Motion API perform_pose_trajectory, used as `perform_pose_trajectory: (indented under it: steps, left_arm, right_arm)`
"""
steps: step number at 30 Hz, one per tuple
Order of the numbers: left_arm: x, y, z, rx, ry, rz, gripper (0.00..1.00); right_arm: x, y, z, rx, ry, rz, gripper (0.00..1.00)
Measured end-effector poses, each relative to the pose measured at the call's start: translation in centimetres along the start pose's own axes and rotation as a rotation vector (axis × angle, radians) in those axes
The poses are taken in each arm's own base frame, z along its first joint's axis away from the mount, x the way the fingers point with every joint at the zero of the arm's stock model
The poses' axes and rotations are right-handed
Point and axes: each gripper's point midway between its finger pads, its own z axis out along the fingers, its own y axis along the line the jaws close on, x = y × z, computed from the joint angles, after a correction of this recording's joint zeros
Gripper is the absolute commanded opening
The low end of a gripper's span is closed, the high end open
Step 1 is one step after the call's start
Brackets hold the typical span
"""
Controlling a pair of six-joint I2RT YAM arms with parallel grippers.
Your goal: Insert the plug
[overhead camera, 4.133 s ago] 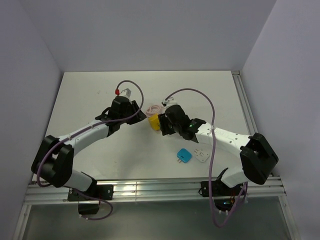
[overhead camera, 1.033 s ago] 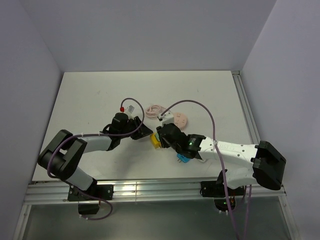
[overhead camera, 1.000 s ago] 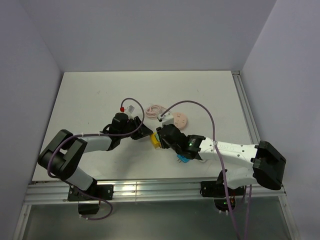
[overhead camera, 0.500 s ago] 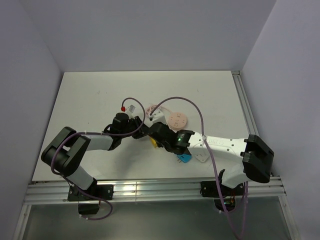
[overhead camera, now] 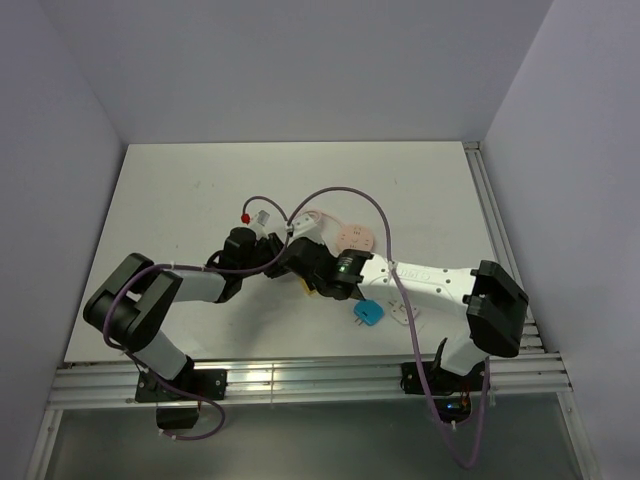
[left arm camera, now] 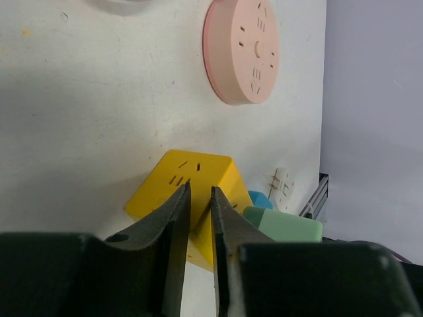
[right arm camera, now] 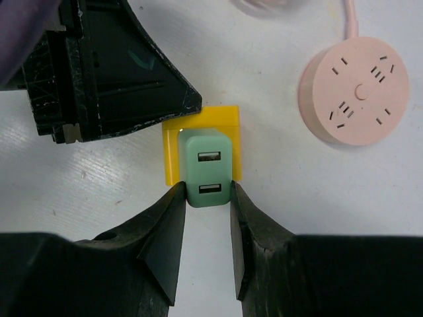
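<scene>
Right claw (right arm camera: 207, 191): clenched on the green plug (right arm camera: 207, 168), one finger on each of its long sides.
Green plug: at the middle of the worktop (overhead camera: 200, 190), lying against the yellow socket cube (right arm camera: 218, 119) and covering most of the face turned to the right wrist camera. Two USB slots face that camera. The prongs are hidden, so whether they sit in the slots cannot be told.
Yellow socket cube: on the worktop between the two claws. The left wrist view shows socket slits on another of its faces.
Left claw (left arm camera: 197, 195): at 10 o'clock from the plug in the right wrist view, its tip at the cube's corner. The jaws stand nearly together with a thin slit between; whether they pinch anything cannot be told.
Pink round socket (right arm camera: 360, 89): flat on the worktop at 2 o'clock from the plug, apart from the cube.
Blue adapter (overhead camera: 368, 313): at 4 o'clock from the cube in the top view.
White adapter (overhead camera: 403, 312): just beside the blue one, at its 3 o'clock.
</scene>
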Motion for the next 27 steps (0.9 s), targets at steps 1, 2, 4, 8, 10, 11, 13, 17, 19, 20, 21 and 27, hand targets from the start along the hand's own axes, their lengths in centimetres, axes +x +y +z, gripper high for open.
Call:
perform_pose_trajectory:
  steps: [1, 2, 4, 8, 10, 11, 13, 17, 19, 20, 21, 27]
  left_arm:
    - [0.0, 0.0, 0.0, 0.003, -0.002, 0.001, 0.22]
    - [0.0, 0.0, 0.0, 0.005, -0.003, 0.002, 0.21]
    - [-0.1, -0.1, 0.1, 0.010, -0.006, 0.003, 0.20]
    - [-0.2, -0.2, 0.2, 0.016, -0.009, 0.005, 0.19]
    - [-0.2, -0.2, 0.2, 0.016, -0.010, 0.006, 0.19]
    - [-0.2, -0.2, 0.2, 0.016, -0.010, 0.006, 0.20]
    - [-0.2, -0.2, 0.2, 0.016, -0.010, 0.006, 0.20]
    - [-0.3, -0.1, 0.3, 0.018, -0.014, 0.006, 0.20]
    - [-0.4, 0.0, 0.4, 0.021, -0.019, 0.007, 0.20]
    - [-0.6, -0.1, 0.4, 0.024, -0.024, 0.008, 0.20]
    - [-0.6, 0.0, 0.5, 0.026, -0.026, 0.008, 0.20]
    - [-0.9, 0.0, 0.6, 0.029, -0.039, 0.011, 0.18]
  right_arm:
    - [-0.1, 0.0, 0.1, 0.004, 0.004, -0.003, 0.00]
    - [-0.2, 0.1, 0.1, 0.006, 0.006, -0.005, 0.00]
    - [-0.2, 0.2, 0.2, 0.011, 0.010, -0.010, 0.00]
    - [-0.2, 0.3, 0.2, 0.020, 0.003, -0.014, 0.00]
    - [0.1, 0.4, 0.2, 0.025, -0.009, -0.011, 0.00]
    - [0.2, 0.4, 0.2, 0.026, -0.016, -0.007, 0.00]
    - [0.6, 0.3, 0.1, 0.025, -0.027, 0.005, 0.00]
    - [0.6, 0.3, 0.2, 0.032, -0.033, 0.008, 0.00]
    - [0.5, 0.4, 0.4, 0.039, -0.036, 0.005, 0.00]
    - [0.3, 0.5, 0.5, 0.045, -0.038, 0.004, 0.00]
    - [0.2, 0.5, 0.6, 0.052, -0.040, 0.002, 0.00]
    - [-0.8, 0.9, 1.2, 0.070, -0.052, -0.008, 0.00]
